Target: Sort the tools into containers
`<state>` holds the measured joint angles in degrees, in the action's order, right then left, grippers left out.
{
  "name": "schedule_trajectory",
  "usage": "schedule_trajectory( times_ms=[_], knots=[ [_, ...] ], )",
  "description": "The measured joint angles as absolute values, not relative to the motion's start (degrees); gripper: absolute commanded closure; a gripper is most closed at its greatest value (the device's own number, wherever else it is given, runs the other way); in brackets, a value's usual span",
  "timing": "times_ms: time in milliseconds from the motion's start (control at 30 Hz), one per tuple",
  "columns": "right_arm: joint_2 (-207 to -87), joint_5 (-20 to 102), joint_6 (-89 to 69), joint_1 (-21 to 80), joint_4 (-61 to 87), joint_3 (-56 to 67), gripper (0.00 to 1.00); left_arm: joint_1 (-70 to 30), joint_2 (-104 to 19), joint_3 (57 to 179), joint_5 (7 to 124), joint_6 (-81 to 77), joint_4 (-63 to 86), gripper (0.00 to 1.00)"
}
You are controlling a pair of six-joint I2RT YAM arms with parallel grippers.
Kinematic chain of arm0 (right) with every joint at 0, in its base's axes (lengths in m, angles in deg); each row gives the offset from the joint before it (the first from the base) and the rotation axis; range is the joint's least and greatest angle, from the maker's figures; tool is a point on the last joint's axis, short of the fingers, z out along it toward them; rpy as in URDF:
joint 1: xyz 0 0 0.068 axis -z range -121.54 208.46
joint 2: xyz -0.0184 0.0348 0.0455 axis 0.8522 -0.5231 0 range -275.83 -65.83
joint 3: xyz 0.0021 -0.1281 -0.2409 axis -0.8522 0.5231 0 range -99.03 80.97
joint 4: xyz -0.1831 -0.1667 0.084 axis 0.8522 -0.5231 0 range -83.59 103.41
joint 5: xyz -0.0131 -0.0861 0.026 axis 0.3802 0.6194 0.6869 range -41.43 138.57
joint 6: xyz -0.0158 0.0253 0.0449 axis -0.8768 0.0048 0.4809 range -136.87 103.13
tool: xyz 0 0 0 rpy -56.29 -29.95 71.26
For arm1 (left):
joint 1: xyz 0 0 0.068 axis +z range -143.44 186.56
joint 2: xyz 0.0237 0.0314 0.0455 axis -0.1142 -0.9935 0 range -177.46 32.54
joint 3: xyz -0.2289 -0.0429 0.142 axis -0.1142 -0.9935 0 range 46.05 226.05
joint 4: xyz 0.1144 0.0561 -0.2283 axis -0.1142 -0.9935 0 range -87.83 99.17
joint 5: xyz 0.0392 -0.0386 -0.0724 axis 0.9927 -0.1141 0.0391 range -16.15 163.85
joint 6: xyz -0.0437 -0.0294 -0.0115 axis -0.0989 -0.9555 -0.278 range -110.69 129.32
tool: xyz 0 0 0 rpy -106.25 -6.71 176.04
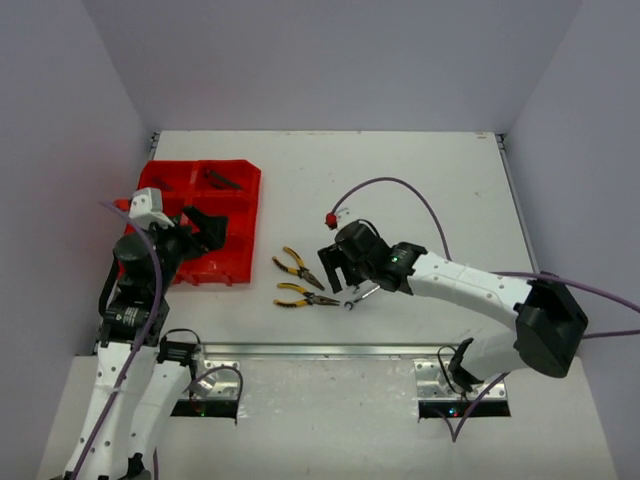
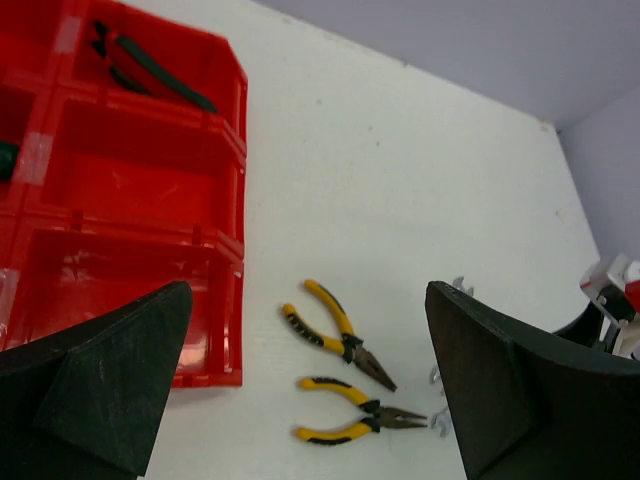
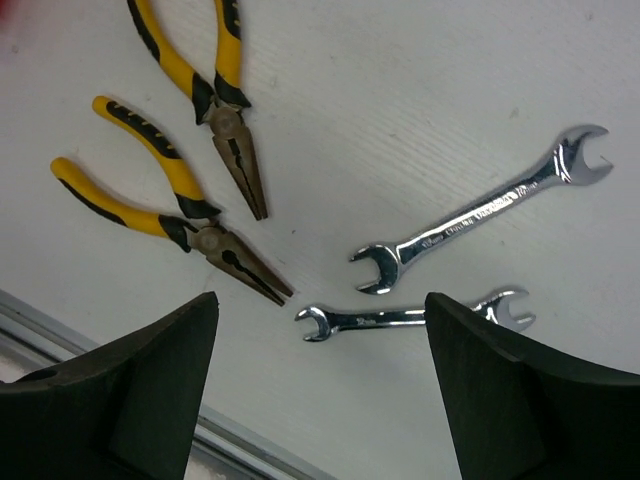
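**Mia:** Where are the tools?

**Ben:** Two pliers and two wrenches lie flat on the white counter [image 1: 400, 160], to the right of the red tray [image 1: 252, 200].

**Mia:** Which way do the pliers point?

**Ben:** The far pliers [image 1: 298, 267] have their yellow handles toward the tray. Their nose slants right and toward the arms. The near pliers [image 1: 305, 297] lie almost straight across, nose to the right too. The two noses come close but do not touch.

**Mia:** And the wrenches?

**Ben:** They lie just past the noses. The long wrench [image 3: 480, 210] lies on a slant. The short wrench [image 3: 380, 319] is nearer the metal rail [image 1: 330, 350] and looks almost level in the right wrist view. They are near each other but apart.

**Mia:** What about the right pincer?

**Ben:** The right pincer [image 3: 320, 300] is spread wide with nothing in it. The short wrench shows between its two fingers. I think the pincer hangs a bit above it, but I cannot tell for sure. From the top, its black body hides most of the wrenches.

**Mia:** And the left one?

**Ben:** The left pincer [image 2: 308, 288] is spread wide too and holds nothing. It is over the near part of the tray. A dark green-handled tool [image 2: 150, 75] lies in a far compartment. A purple cable [image 1: 400, 185] loops over the counter behind the right arm.
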<state>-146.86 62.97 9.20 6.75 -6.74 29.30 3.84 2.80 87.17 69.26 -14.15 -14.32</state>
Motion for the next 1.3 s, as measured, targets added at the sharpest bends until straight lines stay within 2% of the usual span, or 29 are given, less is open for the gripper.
schedule_trajectory(
  times_ms=[133,200,300,500,833,900,967,1033,1133,1300],
  knots=[
    [-153.62,59.06,4.65,6.71,-6.4,24.77,0.39,2.86,3.3,85.8,66.56,-12.75,-16.73,0.0],
    [-157.48,58.38,2.77,6.62,-9.93,20.8,0.41,2.53,3.98,85.74,65.93,-12.56,-16.49,0.0],
    [-167.06,57.2,1.05,6.6,-10.7,11.94,0.49,2.35,4.88,85.53,65.41,-12.4,-16.03,0.0],
    [-177.74,55.74,-1.07,6.6,-13.73,5.49,0.52,1.83,6.08,85.43,64.12,-12.36,-15.04,0.0],
    [-186.42,54.59,-2.57,6.6,-16.89,-2.51,0.55,1.59,5.93,85.36,63.24,-12.18,-15.04,0.0],
    [-187.3,54.18,-2.4,6.6,-17.15,-3.05,0.63,1.5,5.92,85.36,63.24,-12.17,-15.02,0.0],
    [-187.7,53.69,-2.23,6.61,-17.22,-3.53,0.82,1.3,5.92,85.36,63.23,-12.17,-15.02,0.0],
    [-187.85,53.47,-1.87,6.6,-17.3,-3.73,0.92,1.21,5.93,85.36,63.19,-12.16,-15.03,0.0],
    [-187.85,53.43,-1.67,6.6,-17.27,-3.76,0.99,1.04,5.93,85.36,63.22,-12.16,-15.02,0.0],
    [-186.82,54.24,-1.19,6.58,-16.04,-2.29,1.0,0.89,5.93,85.36,63.35,-12.18,-15.02,0.0]
  ],
)
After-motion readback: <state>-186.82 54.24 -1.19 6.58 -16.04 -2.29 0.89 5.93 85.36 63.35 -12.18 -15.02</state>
